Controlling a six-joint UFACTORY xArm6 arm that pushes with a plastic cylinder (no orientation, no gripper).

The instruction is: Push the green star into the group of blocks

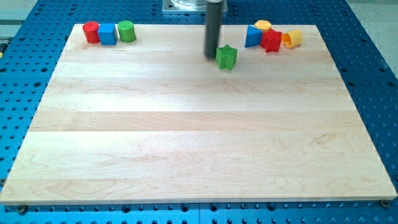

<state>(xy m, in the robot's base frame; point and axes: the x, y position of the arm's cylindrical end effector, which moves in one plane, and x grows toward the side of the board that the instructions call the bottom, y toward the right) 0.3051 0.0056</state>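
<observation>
The green star (227,56) lies on the wooden board near the view's top, a little right of the middle. My tip (212,56) stands just left of the star, close to or touching its left side. To the star's right at the view's top right is a group: a blue block (253,37), a yellow block (263,25) behind it, a red star-like block (271,42) and a yellow cylinder-like block (291,38) on its side. A gap separates the star from the blue block.
At the view's top left stand a red cylinder (91,32), a blue cube (107,34) and a green cylinder (127,31) in a row. The wooden board (186,137) lies on a blue perforated table.
</observation>
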